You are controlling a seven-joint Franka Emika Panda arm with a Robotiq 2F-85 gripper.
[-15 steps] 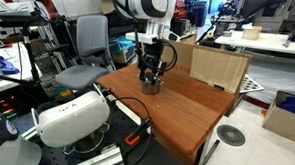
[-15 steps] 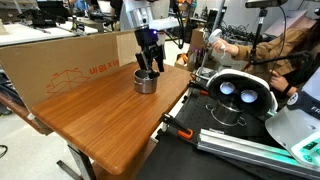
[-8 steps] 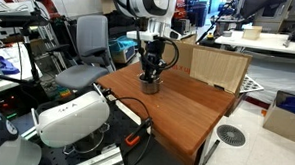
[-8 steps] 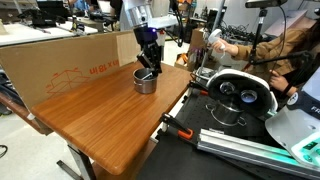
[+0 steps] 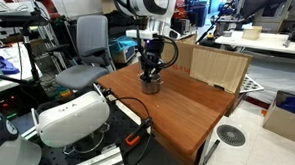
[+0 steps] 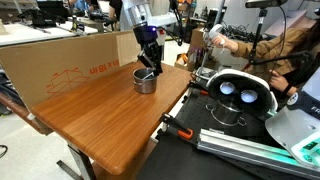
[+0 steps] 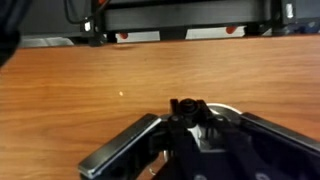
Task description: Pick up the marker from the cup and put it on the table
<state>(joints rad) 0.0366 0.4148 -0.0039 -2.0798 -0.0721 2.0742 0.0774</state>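
Wooden table (image 5: 186,109): found steel cup (image 6: 146,84) standing on it; saw gripper (image 6: 148,70) just above rim, jaws clenched on marker (image 7: 187,107) top.

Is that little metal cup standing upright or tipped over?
Upright. In both exterior views the cup stands on its base on the table, its round rim facing up.

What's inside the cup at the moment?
The gripper hangs right over the cup, covering part of its inside in both exterior views. In the wrist view the marker is hard to make out between the fingers; much of the rest is hidden.
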